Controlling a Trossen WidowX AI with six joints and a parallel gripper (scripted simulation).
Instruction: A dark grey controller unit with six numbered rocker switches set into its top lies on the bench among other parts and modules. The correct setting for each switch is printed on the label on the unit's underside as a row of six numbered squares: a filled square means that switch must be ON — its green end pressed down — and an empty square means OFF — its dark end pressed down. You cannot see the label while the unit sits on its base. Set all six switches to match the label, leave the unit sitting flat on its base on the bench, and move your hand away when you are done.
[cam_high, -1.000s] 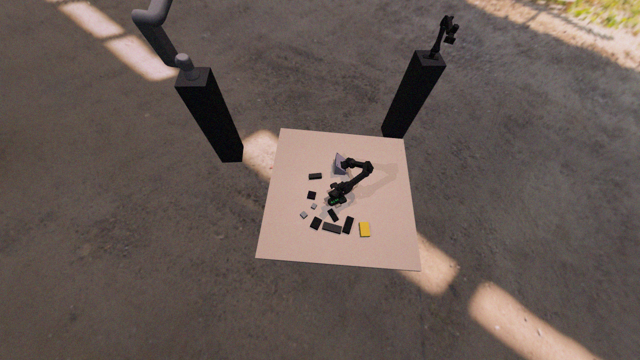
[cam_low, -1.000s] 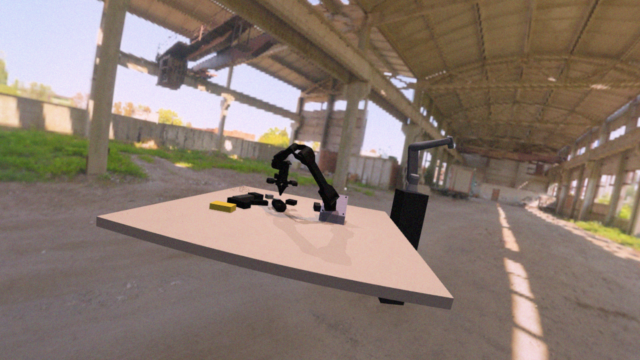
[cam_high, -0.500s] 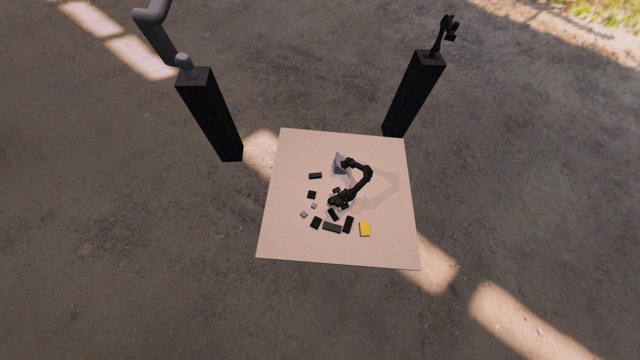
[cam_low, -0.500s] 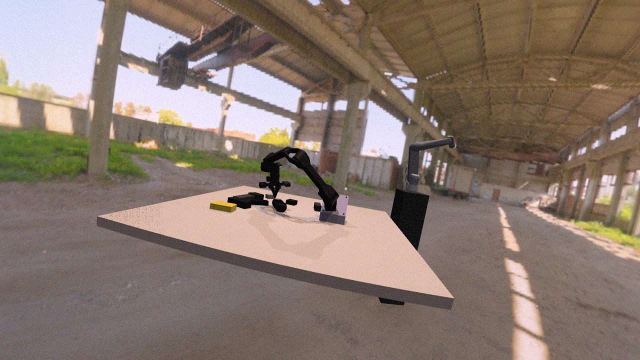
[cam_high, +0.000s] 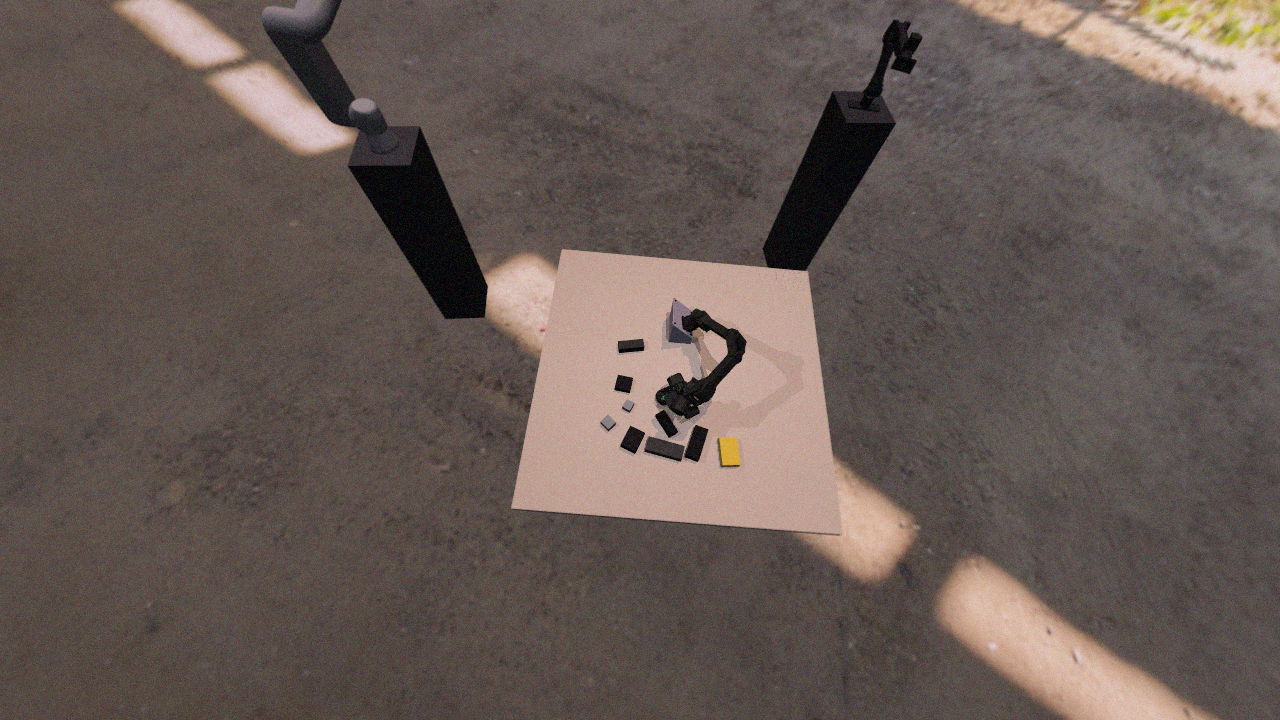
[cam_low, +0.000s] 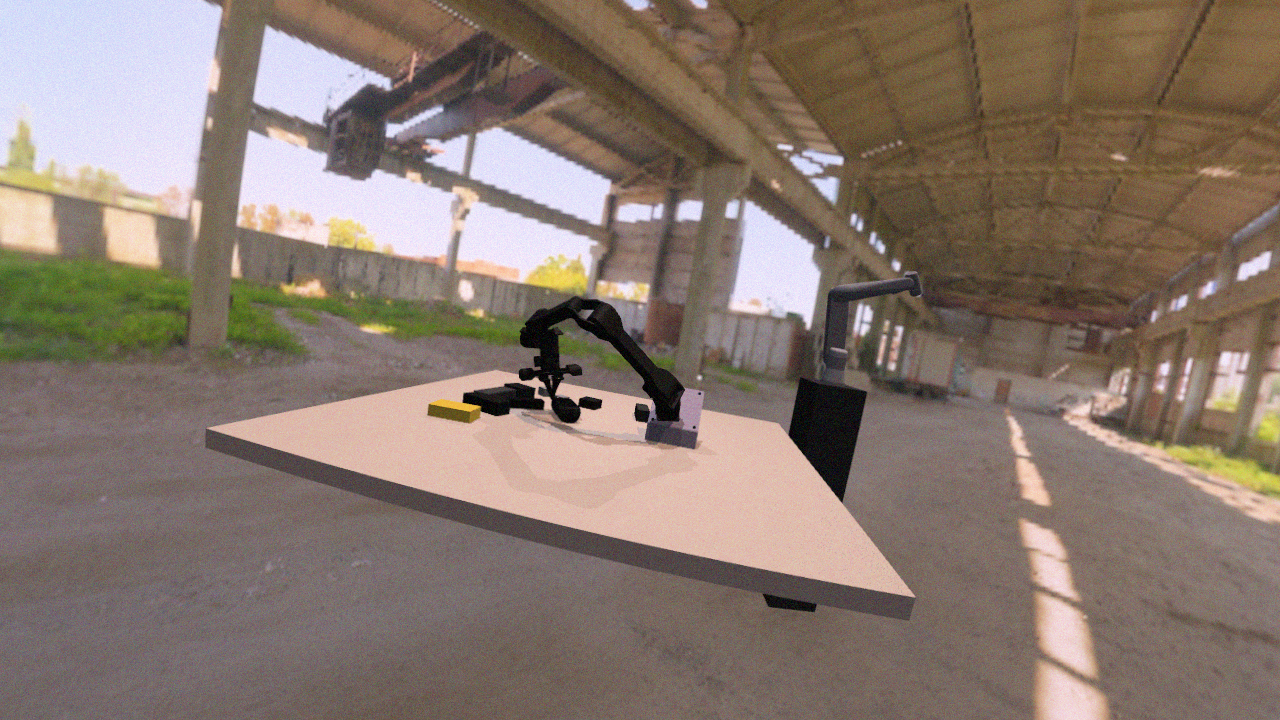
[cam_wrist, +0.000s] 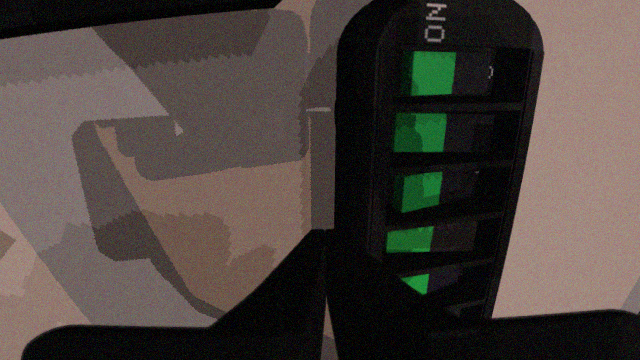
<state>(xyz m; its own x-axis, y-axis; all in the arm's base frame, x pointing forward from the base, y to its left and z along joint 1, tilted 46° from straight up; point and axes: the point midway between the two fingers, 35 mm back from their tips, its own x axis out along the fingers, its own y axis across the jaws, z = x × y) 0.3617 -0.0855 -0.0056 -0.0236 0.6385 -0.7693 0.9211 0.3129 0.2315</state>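
Shut on nothing, the gripper (cam_wrist: 325, 280) is seen low against the left flank of the controller unit (cam_wrist: 360, 165), near the bench (cam_high: 760, 483) centre. Rightward, the unit's long axis runs directly away from the fingertips, with the switches (cam_wrist: 425, 132) stacked along it.

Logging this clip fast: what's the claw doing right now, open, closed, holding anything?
Claw: closed, holding nothing; its shut fingers sit low beside the controller unit.
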